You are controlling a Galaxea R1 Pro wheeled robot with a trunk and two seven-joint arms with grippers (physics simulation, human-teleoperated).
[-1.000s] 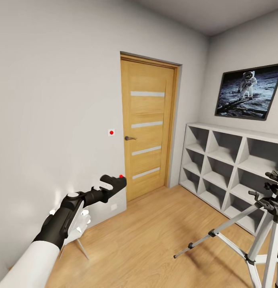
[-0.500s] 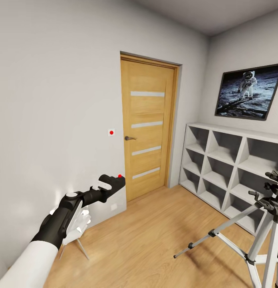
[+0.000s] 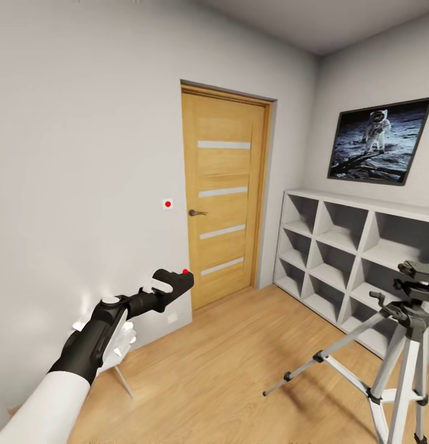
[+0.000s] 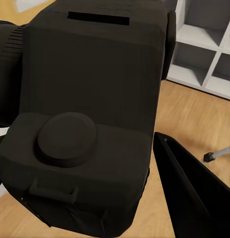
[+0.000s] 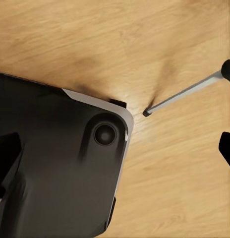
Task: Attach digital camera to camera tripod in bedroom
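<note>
I have the digital camera (image 3: 175,283) clamped in my left claw (image 3: 158,291), held out in front of me at about the height of the lower door panel, close to the pale grey wall (image 3: 85,154). From the head view it is a small matte black box with a red button (image 3: 185,271) on its upper far corner. Through the left wrist view the digital camera (image 4: 90,114) sits right against the lens: a blocky black body with a round raised dial, a narrow slot on one face and a ribbed barrel bulging from its side. One black finger (image 4: 194,198) of the claw lies just beside it.

The camera tripod (image 3: 393,345) stands on the wooden plank floor (image 3: 227,370) at my right, well apart from the camera, silver-white legs splayed and a black head with a long handle on top. It is in front of the grey cube shelving (image 3: 350,246). The oak door (image 3: 222,194) is shut.

My right claw I cannot judge; the right wrist view shows a tripod leg (image 5: 184,94) over the floor.
</note>
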